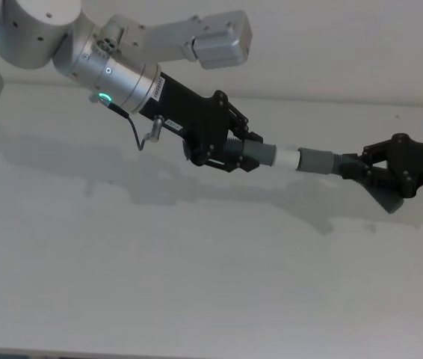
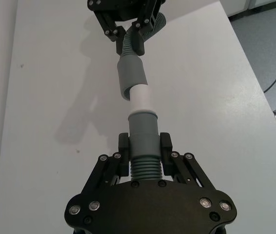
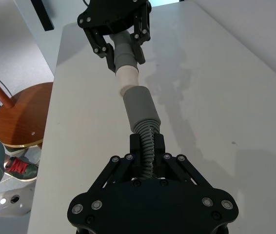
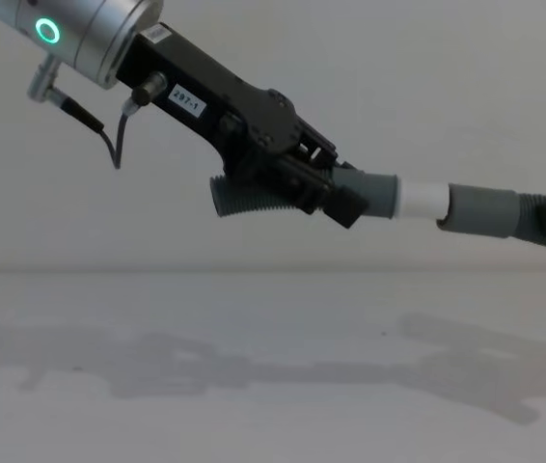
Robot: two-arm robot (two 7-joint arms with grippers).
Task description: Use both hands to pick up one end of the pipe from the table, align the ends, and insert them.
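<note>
Black two-finger left gripper (image 1: 245, 153) pinches the ribbed dark-grey left hose (image 4: 254, 198), right gripper (image 1: 355, 169) the right hose (image 4: 538, 218). The white stub (image 1: 286, 158) seemingly enters the grey cuff (image 1: 316, 161), well above the open white table (image 1: 196, 284).

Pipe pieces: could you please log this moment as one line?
left gripper: shut on left pipe piece | right gripper: shut on right pipe piece | white stub: at right cuff mouth | both above table

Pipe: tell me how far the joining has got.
Done: both pieces are off the table, the left pincer shut on the left piece, the right pincer on the right piece, ends lined up. In hand: the white stub meets the right cuff, much of it bare. Left: push the stub fully in.
</note>
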